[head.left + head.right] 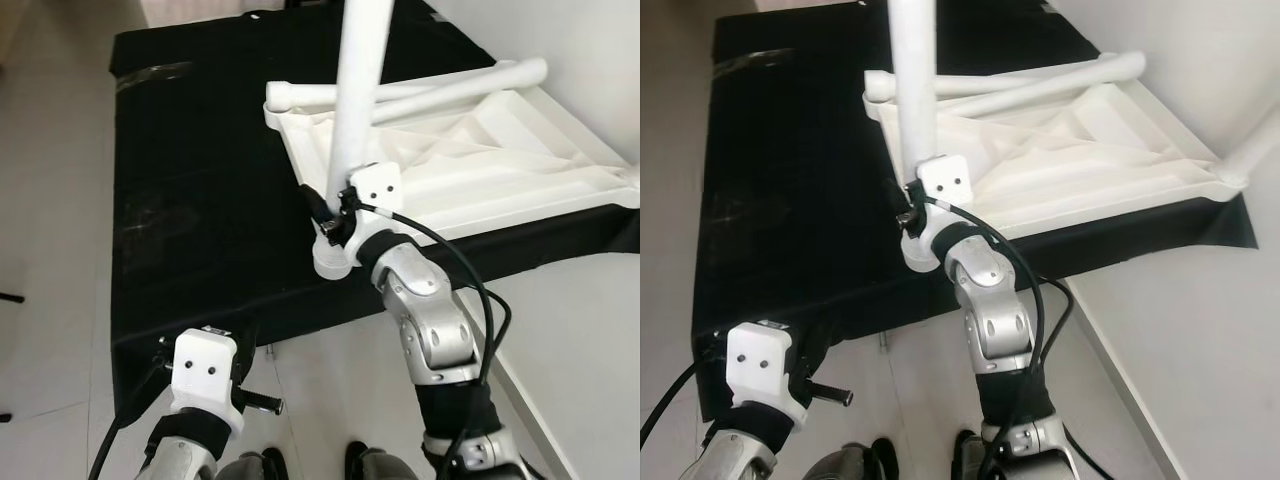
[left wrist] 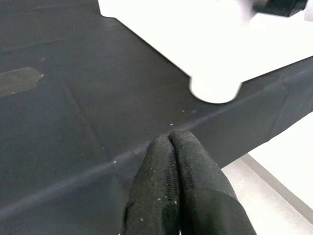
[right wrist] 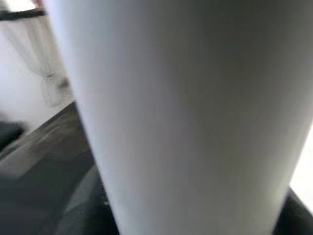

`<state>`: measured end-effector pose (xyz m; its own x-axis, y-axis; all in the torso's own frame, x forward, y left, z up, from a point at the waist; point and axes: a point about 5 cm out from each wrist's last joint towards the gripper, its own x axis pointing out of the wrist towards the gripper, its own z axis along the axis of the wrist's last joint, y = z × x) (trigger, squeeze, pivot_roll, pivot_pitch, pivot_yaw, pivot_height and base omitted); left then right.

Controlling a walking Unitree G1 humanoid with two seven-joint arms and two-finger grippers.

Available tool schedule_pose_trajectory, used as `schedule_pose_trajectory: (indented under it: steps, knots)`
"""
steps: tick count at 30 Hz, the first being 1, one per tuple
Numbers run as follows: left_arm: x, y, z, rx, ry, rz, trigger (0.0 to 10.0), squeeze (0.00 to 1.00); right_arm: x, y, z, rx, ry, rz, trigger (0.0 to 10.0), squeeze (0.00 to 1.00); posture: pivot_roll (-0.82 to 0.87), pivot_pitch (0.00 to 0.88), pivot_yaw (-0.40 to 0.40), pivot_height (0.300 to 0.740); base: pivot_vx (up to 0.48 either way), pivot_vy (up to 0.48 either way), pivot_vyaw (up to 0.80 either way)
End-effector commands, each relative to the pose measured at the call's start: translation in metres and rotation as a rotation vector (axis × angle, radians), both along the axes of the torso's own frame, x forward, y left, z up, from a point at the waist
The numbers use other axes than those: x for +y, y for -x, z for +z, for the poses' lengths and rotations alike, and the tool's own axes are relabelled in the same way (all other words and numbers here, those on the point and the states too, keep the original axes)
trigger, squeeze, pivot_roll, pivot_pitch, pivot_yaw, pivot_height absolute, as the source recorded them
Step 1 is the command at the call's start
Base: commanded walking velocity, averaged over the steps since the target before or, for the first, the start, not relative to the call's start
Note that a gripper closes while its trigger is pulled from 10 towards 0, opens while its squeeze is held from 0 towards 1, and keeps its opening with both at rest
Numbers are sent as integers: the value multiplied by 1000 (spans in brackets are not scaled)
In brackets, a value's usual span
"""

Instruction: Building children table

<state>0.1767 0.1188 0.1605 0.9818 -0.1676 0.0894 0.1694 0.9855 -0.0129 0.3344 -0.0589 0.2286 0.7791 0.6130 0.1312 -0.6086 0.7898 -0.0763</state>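
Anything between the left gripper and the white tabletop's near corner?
Nothing but bare black cloth between the left gripper, fingers closed, and the upturned tabletop's corner, per the left wrist view.

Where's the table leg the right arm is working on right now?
The upright white table leg stands at the near corner of the upside-down white tabletop on the black surface, gripped low down by the right gripper.

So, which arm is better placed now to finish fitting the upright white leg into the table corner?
The right. The right gripper is at the upright leg near the corner socket of the upturned tabletop. The left gripper is shut, low at the edge of the black cloth.
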Motion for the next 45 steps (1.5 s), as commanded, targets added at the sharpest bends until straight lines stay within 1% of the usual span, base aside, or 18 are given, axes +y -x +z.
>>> schedule_pose_trajectory:
  steps: [1,5,7,9,10,16,18,19,20,21,35,37,38,39,40,41,42,45]
  knots:
    - [1,1,-5,23,8,13,10000,0,13,2,6,-15,0,271,10000,1000,-40,251,-17,740,0,0,0]
    - [0,0,-5,22,13,6,10000,0,11,1,20,-100,91,445,10000,1000,-34,250,-17,740,0,0,0]
    - [0,0,-5,22,13,6,10000,0,11,1,20,-100,91,445,10000,1000,-34,250,-17,740,0,0,0]
    - [-1,1,-4,22,14,6,10000,0,11,1,23,-119,152,519,10000,918,-31,255,-19,740,0,0,0]
    - [-1,1,-4,22,16,5,10000,0,10,1,25,-123,201,609,10000,27,-25,260,-20,740,0,0,0]
    - [-2,4,-3,24,16,11,10000,0,9,-8,27,-65,289,833,10000,0,-4,267,-21,740,0,0,0]
    - [-2,4,-3,24,16,12,10000,0,9,-9,28,-58,291,854,9412,0,-5,268,-21,740,0,0,0]
    - [-2,5,-3,25,16,12,10000,0,10,-10,30,-58,281,866,5137,0,-3,270,-21,740,0,0,0]
    - [-2,5,-3,25,16,12,10000,0,10,-10,30,-58,281,866,5137,0,-3,270,-21,740,0,0,0]
    - [-2,5,-3,25,16,12,10000,0,10,-12,32,-55,265,877,118,0,-3,270,-21,740,0,0,0]
    - [-2,5,-3,28,15,13,10000,0,-4,-20,33,-51,243,889,0,0,-6,273,-21,740,0,0,0]
    - [-2,5,-3,27,16,15,10000,0,-17,-22,28,-76,219,717,0,0,-15,276,-28,740,0,0,0]
    - [-2,5,-3,27,16,15,10000,0,-17,-22,28,-76,219,717,0,0,-15,276,-28,740,0,0,0]
    - [-1,5,-3,26,17,17,10000,0,-22,-22,20,-63,185,578,0,0,-22,281,-33,740,0,0,0]
    - [-1,5,-3,26,17,17,10000,0,-22,-22,20,-63,185,578,0,0,-22,281,-33,740,0,0,0]
    - [0,5,-3,27,16,17,10000,0,-29,-24,2,-42,159,123,0,0,-29,281,-45,740,0,0,0]
    - [0,5,-3,26,15,17,10000,0,-34,-11,-17,6,123,-124,0,0,-25,281,-35,740,0,0,0]
    - [1,5,-2,25,15,16,10000,0,-41,1,-28,40,99,-284,0,0,-25,281,-35,740,0,0,0]
